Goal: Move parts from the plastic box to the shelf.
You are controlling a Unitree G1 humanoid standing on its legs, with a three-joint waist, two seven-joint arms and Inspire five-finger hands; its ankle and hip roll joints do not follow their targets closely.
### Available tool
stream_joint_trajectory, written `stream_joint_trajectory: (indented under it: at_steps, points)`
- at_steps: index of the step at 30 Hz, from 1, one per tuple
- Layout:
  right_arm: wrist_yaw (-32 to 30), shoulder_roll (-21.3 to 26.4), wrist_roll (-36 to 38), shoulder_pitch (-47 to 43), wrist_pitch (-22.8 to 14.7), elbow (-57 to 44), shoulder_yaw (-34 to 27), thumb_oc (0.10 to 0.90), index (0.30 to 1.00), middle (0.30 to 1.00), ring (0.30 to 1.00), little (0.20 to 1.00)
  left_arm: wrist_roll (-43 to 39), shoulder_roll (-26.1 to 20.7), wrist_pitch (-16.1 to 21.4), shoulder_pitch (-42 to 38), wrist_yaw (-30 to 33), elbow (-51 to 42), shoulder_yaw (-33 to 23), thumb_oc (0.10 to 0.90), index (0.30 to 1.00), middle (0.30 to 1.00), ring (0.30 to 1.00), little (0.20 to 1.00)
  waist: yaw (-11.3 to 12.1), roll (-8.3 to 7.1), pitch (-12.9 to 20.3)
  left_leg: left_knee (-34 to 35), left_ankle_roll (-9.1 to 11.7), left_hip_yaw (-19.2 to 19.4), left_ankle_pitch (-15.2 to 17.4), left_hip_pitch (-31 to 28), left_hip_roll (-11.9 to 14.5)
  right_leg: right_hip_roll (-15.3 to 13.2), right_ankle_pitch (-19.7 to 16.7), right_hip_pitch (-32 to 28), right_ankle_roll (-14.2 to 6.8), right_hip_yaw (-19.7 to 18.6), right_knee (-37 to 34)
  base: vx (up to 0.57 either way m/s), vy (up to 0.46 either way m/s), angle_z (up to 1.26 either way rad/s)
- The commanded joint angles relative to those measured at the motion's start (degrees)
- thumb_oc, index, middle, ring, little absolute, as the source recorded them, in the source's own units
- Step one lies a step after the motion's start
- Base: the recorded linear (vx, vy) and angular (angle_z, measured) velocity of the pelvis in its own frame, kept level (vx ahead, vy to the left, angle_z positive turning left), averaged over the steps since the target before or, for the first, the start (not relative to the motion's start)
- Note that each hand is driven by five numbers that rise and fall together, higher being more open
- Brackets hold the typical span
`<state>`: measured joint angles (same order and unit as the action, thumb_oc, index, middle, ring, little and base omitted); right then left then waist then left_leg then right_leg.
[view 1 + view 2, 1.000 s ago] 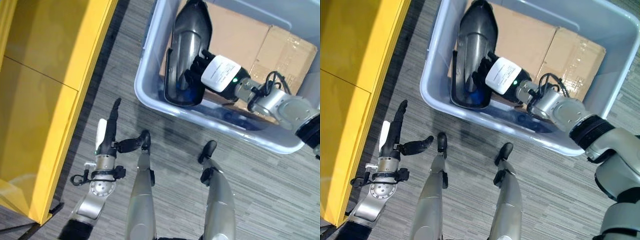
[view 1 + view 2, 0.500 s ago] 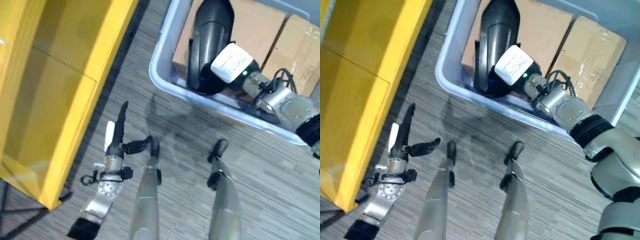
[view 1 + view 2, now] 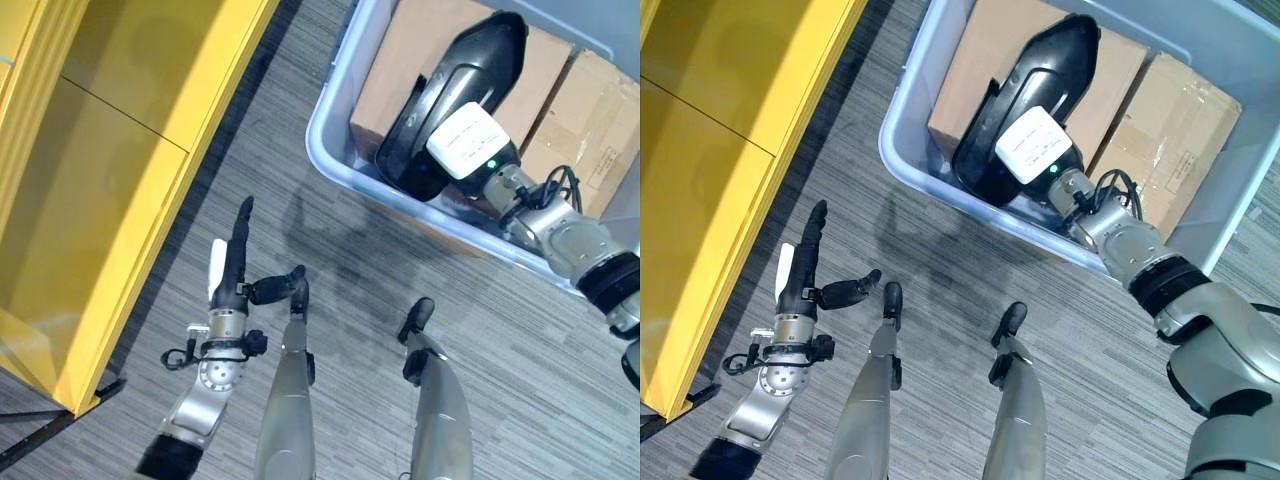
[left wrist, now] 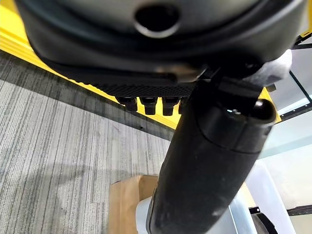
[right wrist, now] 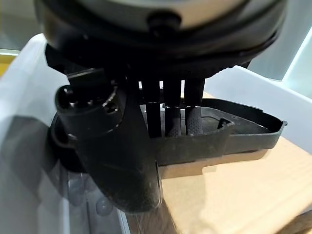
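Observation:
A long black plastic part (image 3: 478, 62) lies slanted in the pale grey plastic box (image 3: 333, 152), its rounded lower end near the box's front wall and its tip over a cardboard carton. My right hand (image 3: 462, 142), with its white cover, is shut on the part's middle. In the right wrist view its fingers (image 5: 168, 117) hook over the part's rim (image 5: 234, 139) and the thumb closes below. My left hand (image 3: 232, 268) hangs over the floor between the shelf and the box, open and holding nothing, with its fingers straight and its thumb (image 4: 209, 161) out.
The yellow shelf (image 3: 100, 180) stands along the left, its flat boards bare. Two brown cardboard cartons (image 3: 590, 110) fill the bottom of the plastic box under the part. Grey striped carpet (image 3: 250, 150) lies between shelf and box.
The right hand has swung the black part from pointing straight up the view to leaning to the right, its lower end raised from the box's corner. The camera shifted. The left hand stays idle.

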<state>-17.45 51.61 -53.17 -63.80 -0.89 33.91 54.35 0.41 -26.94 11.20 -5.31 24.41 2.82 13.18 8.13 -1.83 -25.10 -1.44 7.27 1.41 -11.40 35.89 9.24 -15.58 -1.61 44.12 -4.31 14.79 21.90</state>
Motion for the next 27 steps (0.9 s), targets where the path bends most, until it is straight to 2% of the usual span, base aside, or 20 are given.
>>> stream_joint_trajectory:
  at_steps: [1,5,14,17,20,21,23,25,27]
  points:
    - [2.41,3.31,2.77,-1.07,0.01,2.65,3.94,0.4,0.3,0.3,0.3,0.3,1.13,-2.82,3.56,-0.55,1.74,-7.84,-2.74,0.9,1.0,1.0,1.0,1.0,-0.1,-0.1,-4.7,3.81,0.62,0.14,1.08,-6.22,3.13,-0.73,-2.49,-9.49,-4.7,0.87,-7.64,-0.04,0.034,0.02]
    - [1.63,4.27,4.27,-2.55,0.37,1.86,2.83,0.4,0.3,0.3,0.3,0.3,1.05,-2.87,3.4,-0.57,1.59,-7.8,-3.05,0.9,1.0,1.0,1.0,1.0,-0.12,-0.42,-4.7,4.14,0.6,0.3,0.79,-7.81,3.15,-0.56,-3.14,-11.23,-4.64,0.86,-8.59,-0.02,0.026,-0.04]
    - [-0.24,9.94,8.2,-8.03,-0.31,-8.37,-0.12,0.4,0.3,0.3,0.3,0.3,1.22,-3.85,2.84,-0.47,0.64,-7.43,-4.39,0.9,1.0,1.0,1.0,1.0,-0.33,-2.27,-4.69,5.3,0.7,0.94,1.71,-16.84,2.85,-0.39,-3.56,-21.29,-5.3,0.96,-11.44,-0.01,0.017,-0.05]
    - [0.03,12.23,8.02,-9.62,-0.79,-11.42,0.41,0.4,0.3,0.3,0.3,0.3,1.37,-4.6,2.85,0.36,-0.09,-7.41,-5.1,0.9,1.0,1.0,1.0,1.0,-0.4,-2.91,-3.07,6.01,0.74,1.1,1.58,-19.15,2.71,-0.23,-4.27,-24.28,-5.4,1.19,-13.26,0.02,0.005,0.01]
    - [0.64,14.45,8.02,-9.73,-1.65,-15.08,-0.13,0.4,0.3,0.3,0.3,0.3,1.08,-4.97,2.78,1.99,-1.33,-7.37,-6.24,0.9,1.0,1.0,1.0,1.0,-0.63,-3.47,0.05,6.29,0.72,0.97,2.19,-21.79,2.59,-0.11,-4.45,-27.98,-5.63,1.64,-15.33,0.06,0.013,0.01]
    - [0.67,14.47,8.02,-9.67,-1.64,-15.14,-0.19,0.4,0.3,0.3,0.3,0.3,1.07,-4.99,2.77,2.02,-1.35,-7.39,-6.25,0.9,1.0,1.0,1.0,1.0,-0.64,-3.46,0.01,6.29,0.72,0.96,2.2,-21.86,2.6,-0.09,-4.48,-28.1,-5.64,1.68,-15.41,0.06,0.009,0.02]
    - [0.43,15.21,8.68,-8.5,-2.12,-17.57,-2.31,0.4,0.3,0.3,0.3,0.3,1.18,-5.35,2.81,3.3,-2.52,-6.92,-7.15,0.9,1.0,1.0,1.0,1.0,-0.9,-3.42,3.05,6.39,0.68,1.0,2.77,-24.08,2.3,-0.07,-4.44,-31.18,-5.71,1.62,-17.39,0.07,0.032,0.04]
    - [0.51,15.26,8.65,-8.06,-2.07,-17.81,-2.69,0.4,0.3,0.3,0.3,0.3,1.17,-5.47,2.84,3.41,-2.55,-6.93,-7.13,0.9,1.0,1.0,1.0,1.0,-0.82,-3.5,3.0,6.39,0.68,1.01,2.85,-24.28,2.31,-0.03,-4.54,-31.51,-5.73,1.67,-17.66,0.04,0.018,-0.01]
    - [0.62,15.29,8.93,-5.66,-2.33,-20.1,-5.33,0.4,0.3,0.3,0.3,0.3,0.8,-5.63,2.78,4.33,-3.75,-6.99,-7.82,0.9,1.0,1.0,1.0,1.0,-1.38,-3.23,5.85,6.38,0.43,1.29,3.53,-26.31,2.16,-0.01,-4.56,-33.66,-5.75,1.38,-18.61,0.09,0.024,-0.05]
